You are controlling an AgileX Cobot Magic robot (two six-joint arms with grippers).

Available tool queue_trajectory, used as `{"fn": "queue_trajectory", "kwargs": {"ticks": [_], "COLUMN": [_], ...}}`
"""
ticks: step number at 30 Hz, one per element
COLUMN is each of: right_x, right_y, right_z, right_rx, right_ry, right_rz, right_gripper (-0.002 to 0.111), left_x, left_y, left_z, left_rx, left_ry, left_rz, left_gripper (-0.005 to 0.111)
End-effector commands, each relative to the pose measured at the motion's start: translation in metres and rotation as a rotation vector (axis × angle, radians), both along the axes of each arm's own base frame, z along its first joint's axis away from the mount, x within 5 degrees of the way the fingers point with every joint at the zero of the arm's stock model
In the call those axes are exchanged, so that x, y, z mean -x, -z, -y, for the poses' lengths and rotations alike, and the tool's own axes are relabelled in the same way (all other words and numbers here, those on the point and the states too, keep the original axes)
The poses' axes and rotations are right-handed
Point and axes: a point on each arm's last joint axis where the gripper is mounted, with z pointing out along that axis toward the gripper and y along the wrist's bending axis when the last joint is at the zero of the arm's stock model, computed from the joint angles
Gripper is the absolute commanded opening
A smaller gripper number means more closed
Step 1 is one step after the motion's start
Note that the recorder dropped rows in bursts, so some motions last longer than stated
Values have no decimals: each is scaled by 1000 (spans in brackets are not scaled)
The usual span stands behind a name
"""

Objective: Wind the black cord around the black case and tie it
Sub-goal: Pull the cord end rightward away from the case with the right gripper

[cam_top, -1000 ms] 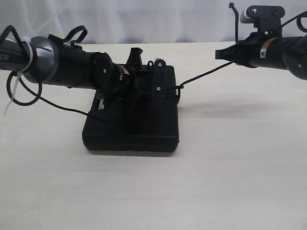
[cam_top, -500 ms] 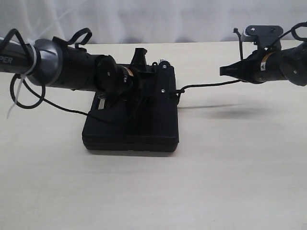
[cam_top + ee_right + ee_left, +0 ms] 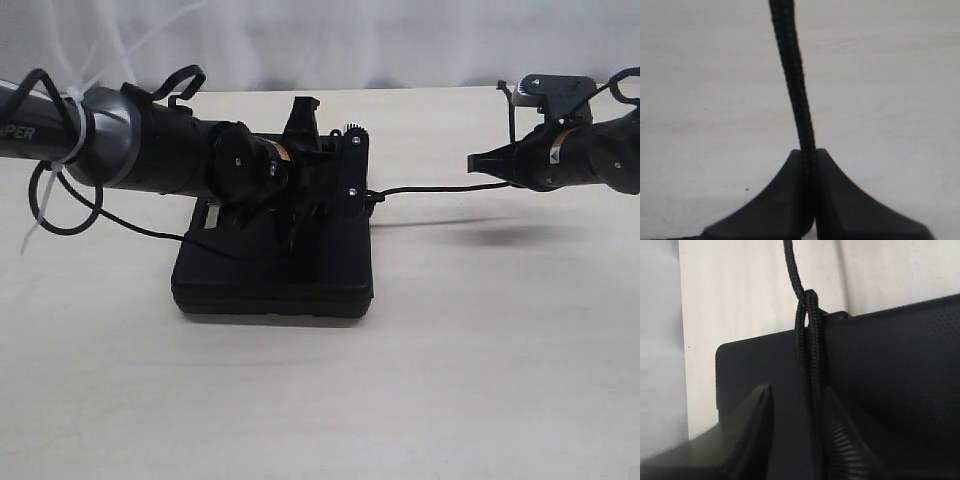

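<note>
- The right gripper (image 3: 480, 160), clenched on the black cord (image 3: 425, 184), has drawn farther out from the black case (image 3: 270, 285) and dropped. The line now runs near level!
- The left gripper (image 3: 795, 395) sits over the case, jaws parted, with cord strands between them.
- The crossing sits at the case's edge, so the knot looks to be cinching.

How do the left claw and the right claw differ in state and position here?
The left claw has its jaws apart, with the black cord running between them; the right claw is shut on that cord. The left claw sits over the black case; the right claw is off to its side, above the table. Both have the same cord between their jaws.
</note>
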Motion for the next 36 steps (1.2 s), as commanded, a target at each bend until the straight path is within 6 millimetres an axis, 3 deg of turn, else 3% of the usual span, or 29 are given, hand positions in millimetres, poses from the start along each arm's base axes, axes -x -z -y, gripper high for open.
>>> {"fn": "queue_trajectory", "kwargs": {"ticks": [1, 9, 16, 24, 26, 32, 36], "right_x": [1, 3, 2, -2, -2, 3, 4], "right_y": [1, 6, 24, 23, 23, 29, 30], "right_z": [5, 7, 7, 15, 22, 49, 52], "right_rx": [13, 43, 39, -9, -20, -76, -76], "right_ry": [1, -5, -7, 53, 82, 228, 240], "right_rz": [-7, -44, -82, -62, -62, -94, -101], "right_gripper": [4, 4, 4, 6, 13, 52, 61], "left_x": [-1, -5, -5, -5, -5, -5, -5], "left_y": [4, 22, 22, 22, 22, 22, 22], "left_z": [1, 2, 2, 2, 2, 2, 2], "left_rx": [2, -13, -16, -16, -16, -16, -16], "left_ry": [-7, -18, -16, -16, -16, -16, -16], "left_rz": [2, 4, 7, 7, 7, 7, 7], "left_gripper": [33, 33, 33, 33, 33, 33, 33]}}
